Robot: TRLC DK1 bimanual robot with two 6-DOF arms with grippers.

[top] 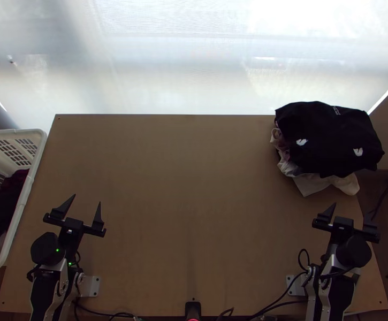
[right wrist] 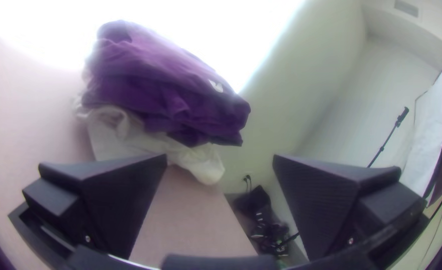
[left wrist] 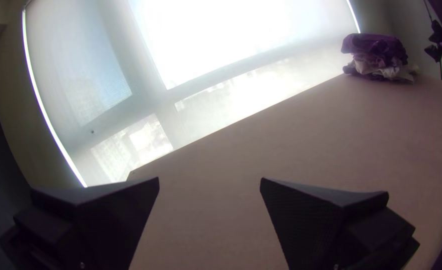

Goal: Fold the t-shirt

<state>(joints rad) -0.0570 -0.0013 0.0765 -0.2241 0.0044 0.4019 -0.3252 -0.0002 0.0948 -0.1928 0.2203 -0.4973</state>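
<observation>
Progress unproven, no fold under way

Your left gripper (top: 87, 199) stood over the left side of the table (top: 183, 187), its fingers wide apart and nothing between them. Your right gripper (top: 351, 209) stood near the right edge, likewise parted and unloaded, just short of the stack (top: 327, 139) and not touching it.

That stack lay at your far right corner. On top sat a dark garment (right wrist: 166, 100) with white motifs, gathered into a compact but rumpled bundle; pale cloth (right wrist: 126, 142) stuck out unevenly beneath. Beyond the left edge, your white basket (top: 24, 198) held more dark cloth (top: 1, 208).

Which piece was the assigned t-shirt, you could not have established from this evidence. If it was the top garment, your folding was probably complete, with at most some squaring up outstanding. If it was in the basket, you had everything left: fetch it, spread it flat, fold it and stack it. In either case, neither gripper was engaged on cloth.
</observation>
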